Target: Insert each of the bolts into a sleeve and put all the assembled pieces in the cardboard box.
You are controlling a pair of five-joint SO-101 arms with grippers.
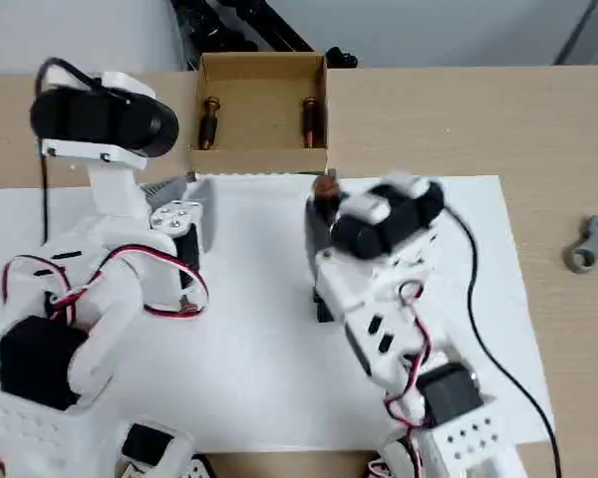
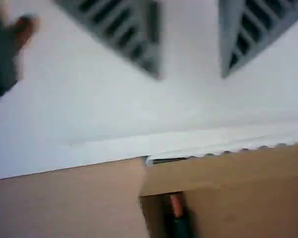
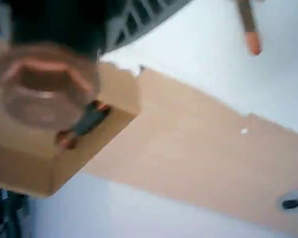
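The cardboard box [image 1: 264,149] stands at the back of the white mat. Two bolt-in-sleeve pieces lie inside it, one by the left wall [image 1: 210,119] and one by the right wall [image 1: 309,119]. My right gripper [image 1: 326,204] is just in front of the box's near right corner, shut on a third dark sleeve with a copper-coloured bolt [image 1: 326,185]. The right wrist view shows that piece end-on [image 3: 47,84], over the box [image 3: 35,163]. My left gripper [image 2: 188,49] hangs open with nothing in it near the box's front left corner [image 2: 154,183].
The white mat [image 1: 259,329] covers the middle of the wooden table. A small grey tool [image 1: 588,244] lies on the bare wood far right. Both arm bases and their wires take up the front edge.
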